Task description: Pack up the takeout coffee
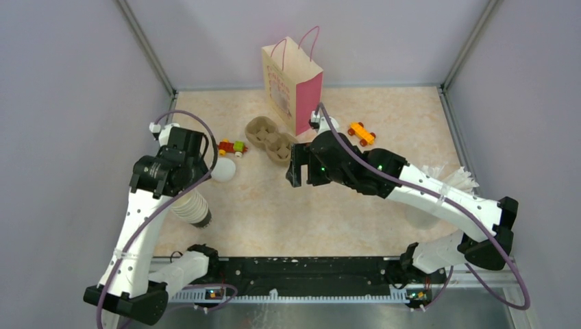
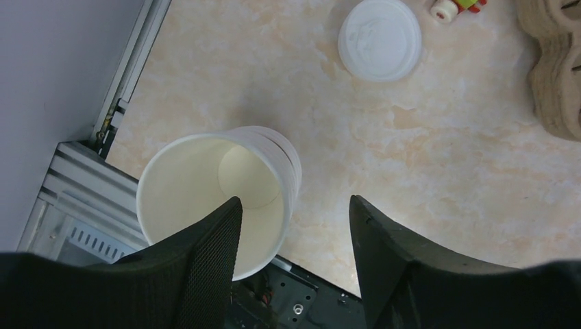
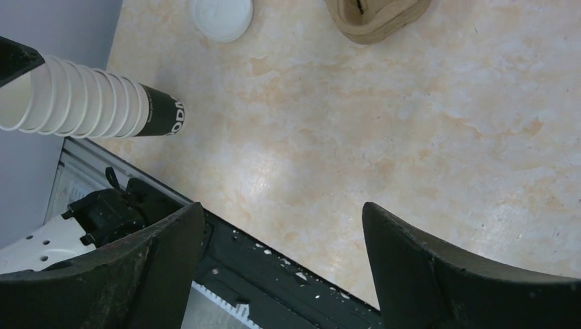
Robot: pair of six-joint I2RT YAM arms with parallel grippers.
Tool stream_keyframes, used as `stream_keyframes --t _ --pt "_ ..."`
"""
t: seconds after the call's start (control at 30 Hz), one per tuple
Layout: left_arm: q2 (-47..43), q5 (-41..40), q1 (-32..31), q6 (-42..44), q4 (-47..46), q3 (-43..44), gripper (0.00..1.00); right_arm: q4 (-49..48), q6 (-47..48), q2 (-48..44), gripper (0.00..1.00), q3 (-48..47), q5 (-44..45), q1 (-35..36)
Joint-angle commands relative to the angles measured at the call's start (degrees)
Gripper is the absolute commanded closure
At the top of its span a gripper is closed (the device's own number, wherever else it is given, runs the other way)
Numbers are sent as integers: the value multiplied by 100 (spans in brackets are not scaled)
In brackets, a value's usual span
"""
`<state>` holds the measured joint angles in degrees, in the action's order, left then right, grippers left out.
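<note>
A loose white lid lies flat on the table, at about 1 o'clock from the left gripper (image 2: 294,202) in the left wrist view and well apart from it. That gripper's fingers (image 2: 384,267) are spread. One finger overlaps the mouth of the stack of nested cups (image 2: 219,199), and the other stands clear of its wall; whether the first touches the rim I cannot tell. The top cup shows only its cream bottom.

The right gripper (image 3: 281,205) hangs with its fingers wide apart over bare table. In the top view the lid is at its 9 o'clock, well apart.

The cardboard cup carrier (image 1: 270,140) lies at 2 o'clock from the lid, its wells showing bare cardboard. At the carrier's 12 o'clock the paper bag (image 1: 291,82) stands upright; its inside is not visible.
</note>
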<state>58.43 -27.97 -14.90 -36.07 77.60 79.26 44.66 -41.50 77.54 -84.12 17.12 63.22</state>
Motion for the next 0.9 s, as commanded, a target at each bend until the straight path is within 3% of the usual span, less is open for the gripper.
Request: stream_keyframes --t 0.0,0.4,0.87 --pt "-232 -108 31 155 -293 -378 38 -118 273 -149 17 -130 160 49" --pt "-393 -128 31 419 -691 -776 52 -384 -82 -545 19 454 252 45" --pt "-613 -166 31 565 -858 -1017 60 -190 -52 -362 20 124 220 43"
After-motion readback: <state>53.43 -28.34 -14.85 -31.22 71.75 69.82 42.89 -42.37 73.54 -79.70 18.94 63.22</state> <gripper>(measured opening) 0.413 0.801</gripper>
